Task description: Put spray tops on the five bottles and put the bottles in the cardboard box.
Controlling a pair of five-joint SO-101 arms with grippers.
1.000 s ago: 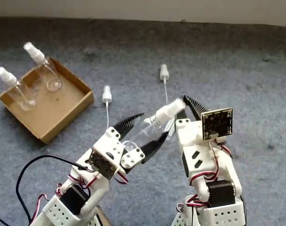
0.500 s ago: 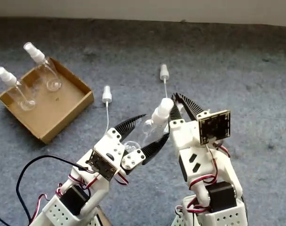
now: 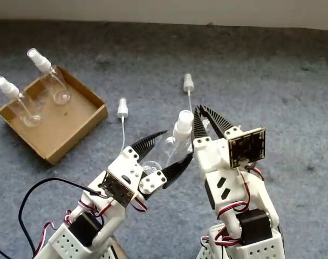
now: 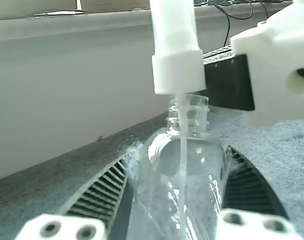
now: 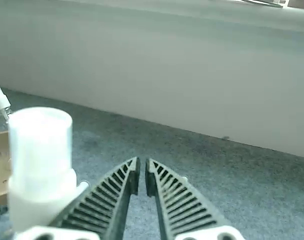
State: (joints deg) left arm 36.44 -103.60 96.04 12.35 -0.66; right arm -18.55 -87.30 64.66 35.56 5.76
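The left arm is holding a clear, round plastic bottle tilted above the grey, fuzzy, carpet-like tabletop, its jaws clenching on the bottle's body. A white plastic spray top is standing over the open neck. Its thin dip tube is running down inside the bottle and its collar is sitting just above the threads, not seated. The right arm is keeping its jaws pressed nearly together, with only a slit between them and nothing in it. The spray top is lying just beside the outer face of one jaw.

A shallow brown cardboard box is resting well apart at the tabletop's left, with two capped clear bottles leaning inside it. Two loose white spray tops are lying on the grey surface between the box and the arms. A pale, plain wall is rising along the tabletop's far edge, and a black cable is looping beside the left arm's base.
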